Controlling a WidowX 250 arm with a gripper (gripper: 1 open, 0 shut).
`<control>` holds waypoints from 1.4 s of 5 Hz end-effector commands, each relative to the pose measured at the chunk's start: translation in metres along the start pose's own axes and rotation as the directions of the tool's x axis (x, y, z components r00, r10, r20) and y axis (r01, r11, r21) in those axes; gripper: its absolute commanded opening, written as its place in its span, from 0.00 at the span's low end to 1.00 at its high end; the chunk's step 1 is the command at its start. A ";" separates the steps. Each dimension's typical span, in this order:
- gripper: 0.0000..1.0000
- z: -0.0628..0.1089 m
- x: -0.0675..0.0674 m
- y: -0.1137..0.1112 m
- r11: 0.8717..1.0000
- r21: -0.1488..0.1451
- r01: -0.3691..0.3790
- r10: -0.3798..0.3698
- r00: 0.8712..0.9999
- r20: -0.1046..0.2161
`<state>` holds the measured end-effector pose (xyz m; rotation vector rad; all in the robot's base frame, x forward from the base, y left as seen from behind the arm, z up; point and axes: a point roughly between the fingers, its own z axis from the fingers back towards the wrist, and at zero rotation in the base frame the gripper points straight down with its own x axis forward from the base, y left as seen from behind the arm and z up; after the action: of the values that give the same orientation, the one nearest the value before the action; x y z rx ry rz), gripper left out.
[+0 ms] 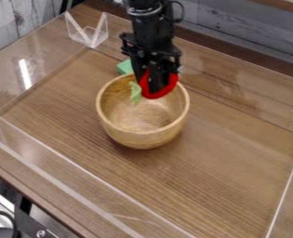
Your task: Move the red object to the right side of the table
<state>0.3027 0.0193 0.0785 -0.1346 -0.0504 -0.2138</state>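
The end effector (pixel 156 80) is closed on the red object (pixel 157 86), gripping it over the back right part of the wooden bowl (pixel 142 111), seen from the camera's side. The pale green leafy bit hangs at the fruit's left, over the inside of the bowl. Whether the fruit is fully above the rim or partly below it cannot be told from this angle. The step in hand looks like the lift out of the bowl, with the grasp made and the carry to the right still to be done. The next move probably calls for raising the fruit until both it and the leafy bit pass over the bowl's rim, then travelling to the bare wood of the bench (pixel 223 153) right of the bowl, lowering it there and letting go. Moving sideways too low could catch the leafy bit on the rim and drag the bowl along.
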 end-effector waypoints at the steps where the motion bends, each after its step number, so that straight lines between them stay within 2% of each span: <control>1: 0.00 0.014 -0.001 -0.013 0.998 0.018 0.052 -0.053 0.997 0.048; 2: 0.00 0.008 -0.003 -0.038 0.993 0.009 0.114 -0.115 0.993 0.040; 3: 0.00 -0.001 0.000 -0.072 0.984 0.001 0.179 -0.179 0.983 0.036; 4: 0.00 -0.013 0.003 -0.108 0.967 -0.014 0.253 -0.252 0.967 0.031; 5: 0.00 -0.026 0.001 -0.137 0.946 -0.030 0.323 -0.322 0.946 0.023; 6: 0.00 -0.036 -0.006 -0.149 0.927 -0.045 0.372 -0.372 0.928 0.013; 7: 0.00 -0.052 -0.010 -0.154 0.918 -0.055 0.393 -0.394 0.919 -0.003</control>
<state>0.2605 -0.1296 0.0399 -0.1716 -0.0320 -0.5972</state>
